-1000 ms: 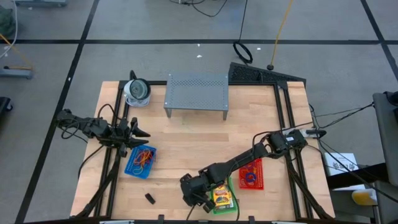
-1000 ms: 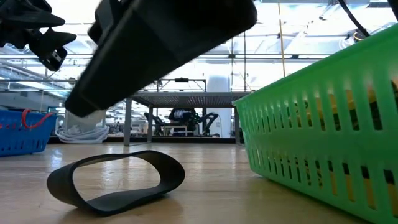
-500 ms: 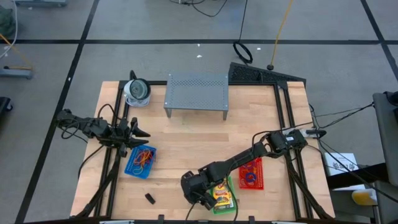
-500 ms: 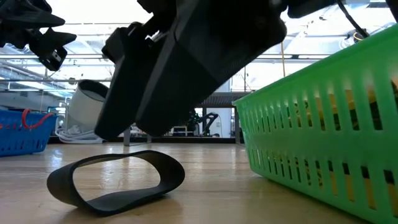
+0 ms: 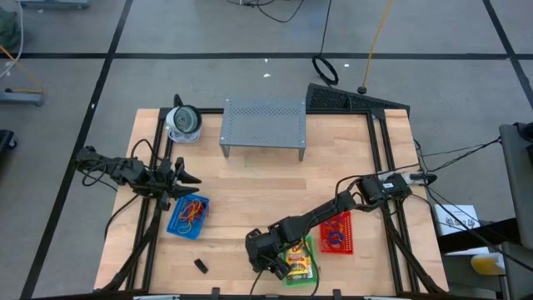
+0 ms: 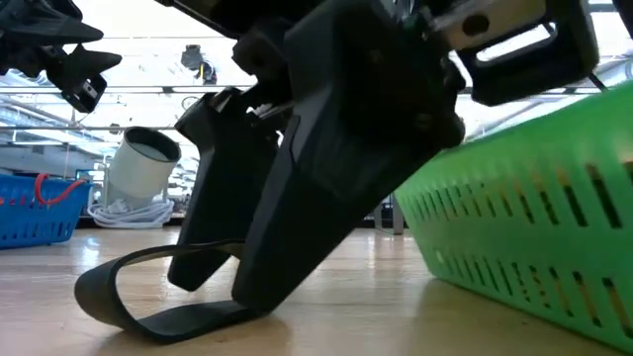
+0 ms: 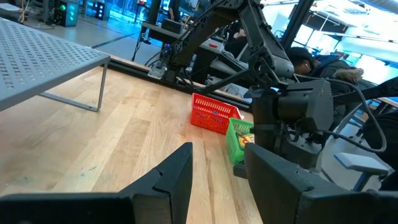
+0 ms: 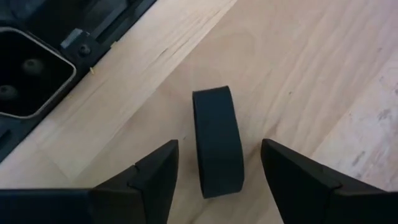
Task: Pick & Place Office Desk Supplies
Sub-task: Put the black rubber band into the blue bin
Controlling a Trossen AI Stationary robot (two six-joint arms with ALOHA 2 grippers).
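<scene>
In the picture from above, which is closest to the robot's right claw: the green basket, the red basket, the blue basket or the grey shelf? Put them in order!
From the right gripper, at the table's front edge:
1. Green basket, right beside it.
2. Red basket, further to the right.
3. Blue basket, over on the left side.
4. Grey shelf, at the far back of the table.

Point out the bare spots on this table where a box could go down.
Bare wood lies between the grey shelf and the baskets, and between the blue basket and the right tool. Crowded: the front edge around the green basket, red basket and black band.
</scene>
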